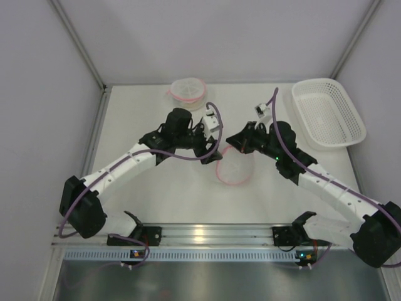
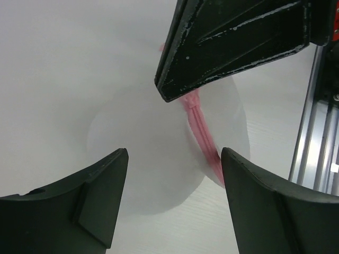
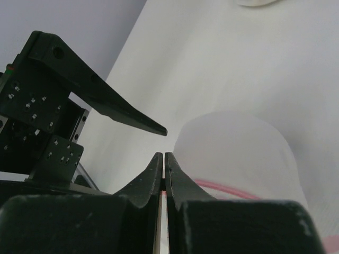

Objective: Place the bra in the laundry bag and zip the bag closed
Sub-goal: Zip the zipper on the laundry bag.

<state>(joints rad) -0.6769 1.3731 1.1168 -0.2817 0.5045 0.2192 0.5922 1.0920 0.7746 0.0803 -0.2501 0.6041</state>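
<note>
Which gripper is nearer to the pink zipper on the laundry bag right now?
Right. The right gripper is shut on the pink zipper at the edge of the laundry bag. The left gripper hangs open above the bag, not touching the zipper.

The top camera is looking steeply down from above and behind the arm bases [image 1: 135,237], taking in the whole bench [image 1: 169,200] from well back. The left wrist camera is peering down between the fingers of the left tool [image 2: 175,159], close over the laundry bag [image 2: 137,174], while the right wrist camera is sighting along the right tool [image 3: 164,157] (well above the surface); all three are sharing that bag.
</note>
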